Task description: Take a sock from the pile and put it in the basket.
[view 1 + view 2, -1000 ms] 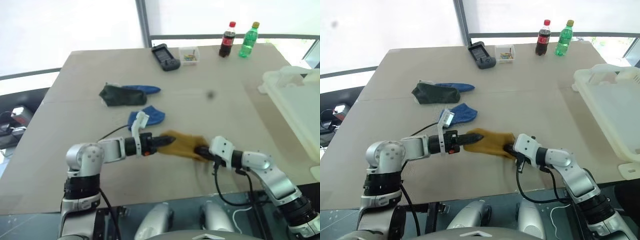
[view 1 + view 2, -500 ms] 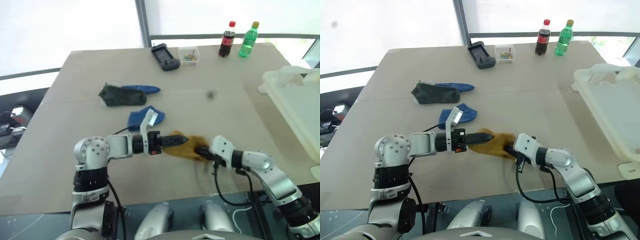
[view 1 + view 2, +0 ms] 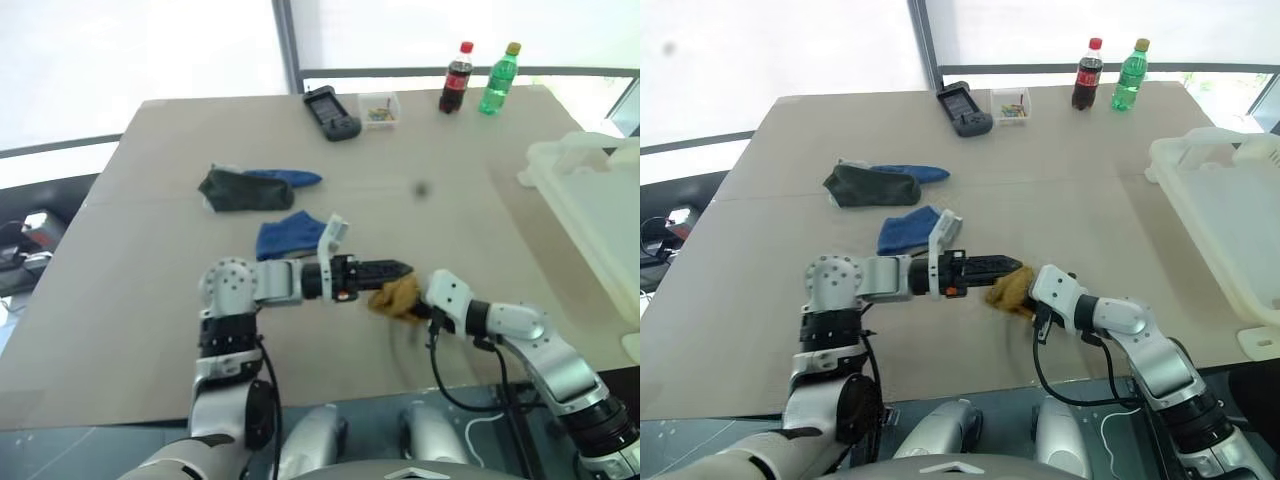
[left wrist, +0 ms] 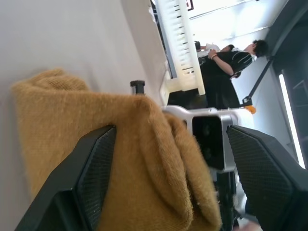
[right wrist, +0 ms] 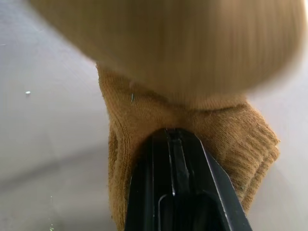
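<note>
A mustard yellow sock (image 3: 397, 297) lies bunched up on the table near its front edge. My right gripper (image 3: 416, 306) is shut on its edge, as the right wrist view shows with the black fingertips (image 5: 173, 144) pinching the knit (image 5: 144, 110). My left gripper (image 3: 396, 268) reaches in level from the left and stands open, its two fingers wide apart on either side of the sock's bulk (image 4: 144, 159). The pile sits further back on the left: a dark green sock (image 3: 235, 190), a blue sock (image 3: 292, 179) behind it and another blue sock (image 3: 288, 237). The whitish basket (image 3: 590, 200) stands at the right edge.
At the back of the table stand a cola bottle (image 3: 456, 78) and a green bottle (image 3: 498, 79), with a small clear box (image 3: 378, 110) and a dark handheld device (image 3: 331, 114) to their left. A person (image 4: 226, 72) stands beyond the basket in the left wrist view.
My left arm swept right along the table and its gripper opened from a grip on the sock's left end. The sock went from stretched out to bunched near the right gripper, which stayed still.
</note>
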`<move>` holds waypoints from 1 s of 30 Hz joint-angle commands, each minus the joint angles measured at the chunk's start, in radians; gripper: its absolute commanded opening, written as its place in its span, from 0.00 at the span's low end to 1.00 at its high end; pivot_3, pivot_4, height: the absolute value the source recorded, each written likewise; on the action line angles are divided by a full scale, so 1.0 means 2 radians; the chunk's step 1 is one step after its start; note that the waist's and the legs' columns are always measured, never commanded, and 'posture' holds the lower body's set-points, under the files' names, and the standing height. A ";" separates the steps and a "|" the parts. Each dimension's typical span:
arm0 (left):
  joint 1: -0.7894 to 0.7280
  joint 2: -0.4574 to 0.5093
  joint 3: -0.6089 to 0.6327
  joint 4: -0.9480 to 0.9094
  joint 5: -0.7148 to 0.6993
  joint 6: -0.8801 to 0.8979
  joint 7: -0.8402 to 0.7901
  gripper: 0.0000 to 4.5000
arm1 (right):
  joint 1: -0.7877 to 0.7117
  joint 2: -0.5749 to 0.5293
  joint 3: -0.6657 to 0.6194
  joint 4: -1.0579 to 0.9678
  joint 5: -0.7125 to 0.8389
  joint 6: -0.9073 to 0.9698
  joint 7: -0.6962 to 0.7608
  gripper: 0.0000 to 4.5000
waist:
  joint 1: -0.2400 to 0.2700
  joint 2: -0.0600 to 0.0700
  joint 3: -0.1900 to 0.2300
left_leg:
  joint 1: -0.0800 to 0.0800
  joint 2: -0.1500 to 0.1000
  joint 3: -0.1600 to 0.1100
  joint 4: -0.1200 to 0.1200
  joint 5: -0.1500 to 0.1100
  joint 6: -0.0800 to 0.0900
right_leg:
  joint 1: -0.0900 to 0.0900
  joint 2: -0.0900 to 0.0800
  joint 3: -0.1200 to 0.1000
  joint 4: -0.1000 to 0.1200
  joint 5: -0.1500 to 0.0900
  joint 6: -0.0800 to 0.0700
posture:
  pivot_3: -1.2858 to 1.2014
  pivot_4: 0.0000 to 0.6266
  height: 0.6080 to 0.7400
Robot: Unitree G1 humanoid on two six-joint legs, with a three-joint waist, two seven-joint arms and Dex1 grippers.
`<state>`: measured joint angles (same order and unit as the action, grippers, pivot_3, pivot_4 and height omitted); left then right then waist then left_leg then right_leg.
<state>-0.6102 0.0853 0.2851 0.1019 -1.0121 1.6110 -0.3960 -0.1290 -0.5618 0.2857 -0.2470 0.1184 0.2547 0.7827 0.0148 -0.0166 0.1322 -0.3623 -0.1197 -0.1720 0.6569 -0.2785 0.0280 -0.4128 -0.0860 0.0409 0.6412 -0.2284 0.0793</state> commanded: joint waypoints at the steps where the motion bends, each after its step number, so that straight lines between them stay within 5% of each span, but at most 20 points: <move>1: -0.019 -0.030 -0.004 0.026 0.013 -0.014 0.010 0.86 | 0.009 -0.001 -0.021 -0.024 0.002 0.014 -0.013 0.00 | 0.000 0.000 0.000 | 0.000 0.000 0.000 0.000 0.000 0.000 | 0.000 0.000 0.000 0.000 0.000 0.000 | 0.52 0.24 1.00; 9: -0.013 -0.040 -0.058 0.095 0.089 -0.082 0.009 0.86 | 0.029 -0.015 -0.049 -0.085 0.007 0.064 -0.029 0.00 | 0.000 0.000 0.000 | 0.000 0.000 0.000 0.000 0.000 0.000 | 0.000 0.000 0.000 0.000 0.000 0.000 | 0.52 0.24 1.00; 16: -0.012 -0.043 -0.070 0.126 0.114 -0.128 0.001 0.87 | 0.063 -0.041 -0.098 -0.149 0.012 0.103 -0.042 0.70 | 0.001 0.000 0.000 | 0.000 0.000 0.000 0.000 0.000 0.000 | 0.001 0.000 0.000 0.000 0.000 0.000 | 0.52 0.24 1.00; 23: -0.004 -0.040 -0.100 0.107 0.113 -0.150 -0.029 0.87 | 0.114 -0.026 -0.219 -0.265 0.167 0.224 -0.047 0.70 | 0.007 0.000 0.000 | 0.000 0.000 0.000 0.000 0.000 0.000 | 0.001 0.000 0.000 0.000 0.000 0.001 | 0.52 0.24 1.00; 29: 0.010 -0.012 -0.067 0.009 0.072 -0.150 -0.055 0.87 | 0.048 0.029 -0.183 -0.225 0.177 0.272 -0.114 0.70 | 0.000 -0.001 0.001 | 0.000 0.000 0.000 0.000 0.000 0.000 | 0.000 0.000 0.000 0.000 0.000 0.001 | 0.52 0.24 1.00; 30: 0.013 -0.006 -0.070 0.001 0.073 -0.146 -0.054 0.78 | 0.038 0.038 -0.180 -0.220 0.182 0.277 -0.120 0.56 | 0.000 -0.001 0.001 | 0.000 0.000 0.000 -0.001 0.000 0.000 | 0.000 0.000 0.000 0.000 0.000 0.001 | 0.52 0.24 1.00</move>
<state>-0.5919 0.0612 0.1427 0.1620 -0.8499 1.3127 -0.5002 -0.0241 -0.5025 -0.0800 -0.6828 0.4531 0.7963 0.5646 0.0140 -0.0177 0.1343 -0.3624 -0.1189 -0.1718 0.6548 -0.2783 0.0276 -0.4139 -0.0866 0.0414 0.6410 -0.2284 0.0802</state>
